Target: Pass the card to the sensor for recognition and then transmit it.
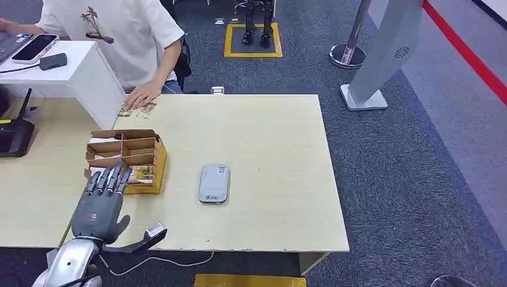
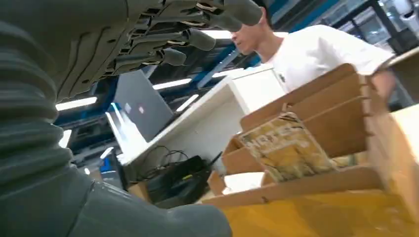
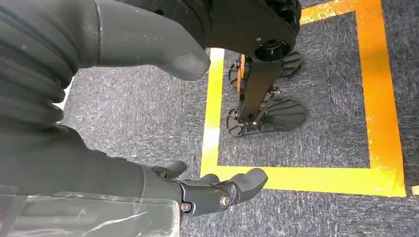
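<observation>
Card (image 1: 141, 174) sits in box (image 1: 128, 156) near slot; left robot hand (image 1: 100, 206) released, fingers extended above it, should draw away, leaving the card in the box.

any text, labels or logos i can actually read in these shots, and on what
No text reads clearly.
Grey sensor: a small mark near its front edge, too small to read.
Card in the cardboard box: printed lettering, too blurred to read.
Person's white shirt: a tree picture, no legible words.
Cards under the person's hand: too small to read.
</observation>
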`<action>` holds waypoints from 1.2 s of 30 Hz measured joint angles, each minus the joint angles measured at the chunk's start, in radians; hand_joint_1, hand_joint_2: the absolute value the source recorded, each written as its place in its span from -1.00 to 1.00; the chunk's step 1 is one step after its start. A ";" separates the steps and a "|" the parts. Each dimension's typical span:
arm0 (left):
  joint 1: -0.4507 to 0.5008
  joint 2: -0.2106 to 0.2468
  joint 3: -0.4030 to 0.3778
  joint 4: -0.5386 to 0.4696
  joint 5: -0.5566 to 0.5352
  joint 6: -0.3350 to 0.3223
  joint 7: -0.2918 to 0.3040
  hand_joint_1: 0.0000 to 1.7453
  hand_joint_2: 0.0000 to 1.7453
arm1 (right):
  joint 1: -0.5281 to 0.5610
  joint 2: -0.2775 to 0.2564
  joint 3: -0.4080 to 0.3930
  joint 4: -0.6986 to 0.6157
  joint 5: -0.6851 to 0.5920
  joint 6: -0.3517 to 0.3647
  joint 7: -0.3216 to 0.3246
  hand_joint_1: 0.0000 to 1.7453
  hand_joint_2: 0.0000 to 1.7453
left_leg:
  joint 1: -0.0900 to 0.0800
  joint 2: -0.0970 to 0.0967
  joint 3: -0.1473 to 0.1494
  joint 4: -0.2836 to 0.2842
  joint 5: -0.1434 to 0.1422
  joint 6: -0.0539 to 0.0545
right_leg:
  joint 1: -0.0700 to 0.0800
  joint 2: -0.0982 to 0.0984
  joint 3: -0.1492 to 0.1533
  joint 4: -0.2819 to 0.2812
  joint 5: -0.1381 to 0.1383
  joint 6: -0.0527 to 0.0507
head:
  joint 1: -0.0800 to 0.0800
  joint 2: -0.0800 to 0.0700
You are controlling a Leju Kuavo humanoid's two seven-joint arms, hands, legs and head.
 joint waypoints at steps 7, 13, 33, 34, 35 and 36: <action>-0.031 0.002 0.022 0.001 -0.002 0.002 0.021 -1.00 1.00 | -0.001 0.000 0.000 0.000 0.011 0.000 -0.002 -1.00 1.00 | 0.000 0.000 0.000 0.000 0.000 0.000 | 0.000 0.000 0.000 0.000 0.000 0.000 | 0.000 0.000; -0.039 0.003 0.033 0.001 -0.002 0.002 0.021 -1.00 1.00 | -0.001 0.000 0.000 0.000 0.011 0.000 -0.002 -1.00 1.00 | 0.000 0.000 0.000 0.000 0.000 0.000 | 0.000 0.000 0.000 0.000 0.000 0.000 | 0.000 0.000; -0.113 0.008 0.034 0.039 -0.002 -0.002 0.029 -1.00 1.00 | -0.002 0.000 0.001 0.000 0.031 0.000 0.000 -1.00 1.00 | 0.000 -0.001 0.000 0.000 0.000 0.000 | 0.000 -0.001 0.000 0.000 0.000 0.000 | 0.000 0.000; -0.132 0.006 0.034 0.056 -0.002 -0.009 0.012 -1.00 1.00 | -0.003 0.000 0.002 0.000 0.037 0.000 0.000 -1.00 1.00 | 0.000 -0.001 0.000 0.000 0.000 0.000 | 0.000 -0.001 0.000 0.000 0.000 0.000 | 0.000 0.000; -0.148 0.003 0.034 0.073 -0.002 -0.015 -0.005 -1.00 1.00 | -0.003 0.000 0.003 0.000 0.042 0.000 0.000 -1.00 1.00 | 0.000 -0.001 0.000 0.000 0.000 0.000 | 0.000 -0.001 0.000 0.000 0.000 0.000 | 0.000 0.000; -0.168 -0.002 0.035 0.097 -0.002 -0.022 -0.022 -1.00 1.00 | -0.003 0.000 0.005 0.000 0.046 0.000 0.000 -1.00 1.00 | 0.000 -0.001 0.000 0.000 0.000 0.000 | 0.000 -0.001 0.000 0.000 0.000 0.000 | 0.000 0.000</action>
